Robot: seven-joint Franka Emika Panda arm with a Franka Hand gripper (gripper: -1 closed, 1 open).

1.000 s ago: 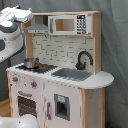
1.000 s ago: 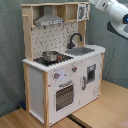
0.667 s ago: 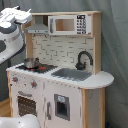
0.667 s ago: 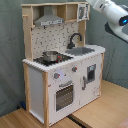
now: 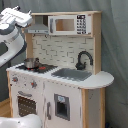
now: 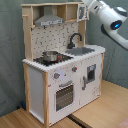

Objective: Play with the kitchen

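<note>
First exterior view: the claw (image 5: pixel 14 16) is seen up at hood height, off the kitchen's (image 5: pixel 60 95) upper corner, nothing touched. Whether it is released or clenched cannot be told; nothing is seen held. The kitchen stands below and beside the claw, on the wooden floor in both exterior views. The hood (image 5: pixel 39 29) is just beside the claw, the microwave (image 5: pixel 70 24) farther along the same shelf. The pot (image 5: pixel 31 62) and stovetop (image 5: pixel 36 67) lie well below the claw; the sink (image 5: pixel 72 74) and faucet (image 5: pixel 83 59) lie below and farther off. Step judged: approach, no part chosen yet. Next move judged to call for a descent toward the pot or a knob, with the hood's edge and side post cleared. In the second exterior view the arm (image 6: pixel 107 15) is seen entering at the top shelf. Materials: white flat panels, light wood frame, tiled-pattern back wall, shiny round steel pot, grey rectangular basin, black curved faucet, oven door (image 6: pixel 64 95) with slotted window.
</note>
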